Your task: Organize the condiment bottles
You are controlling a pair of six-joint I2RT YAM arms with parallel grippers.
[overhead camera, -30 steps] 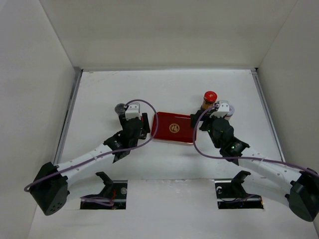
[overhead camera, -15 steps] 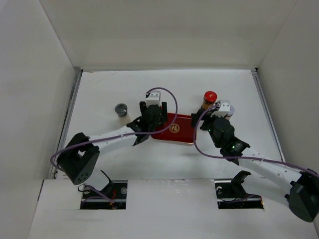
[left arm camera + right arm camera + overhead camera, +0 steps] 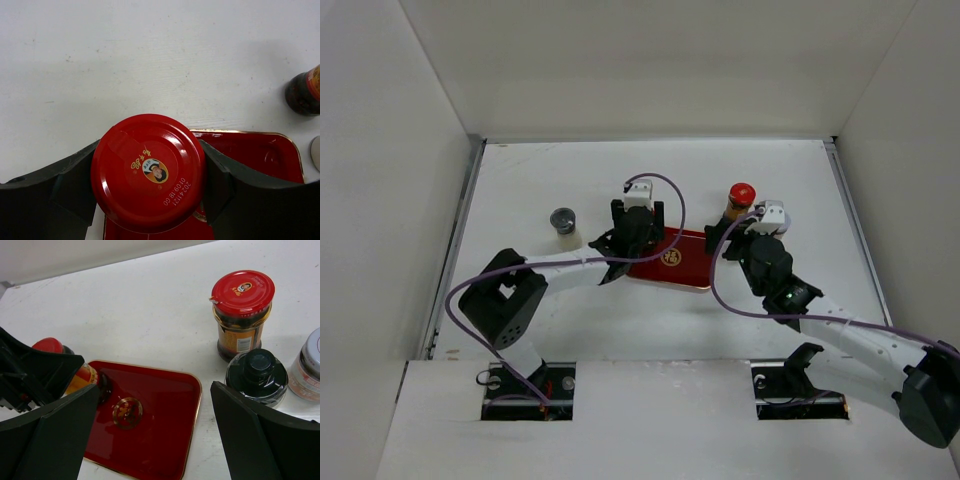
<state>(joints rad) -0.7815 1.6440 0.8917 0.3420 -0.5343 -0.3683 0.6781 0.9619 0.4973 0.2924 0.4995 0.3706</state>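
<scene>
— Left gripper (image 3: 148, 186) first: how do its jaws stand?
— Clamped on a red-capped jar (image 3: 148, 170) at the far left corner of the red tray (image 3: 160, 390); the right gripper (image 3: 155, 440) hangs wide apart by the tray's right edge
— And the table (image 3: 770, 170)?
— Plain white, boxed in by white walls (image 3: 650, 60). Off the tray's far right corner stand a second red-capped jar (image 3: 242, 315), a black-capped jar (image 3: 256, 372) and a silver-capped jar (image 3: 310, 365); a grey-capped jar (image 3: 563, 220) stands alone towards the left edge
</scene>
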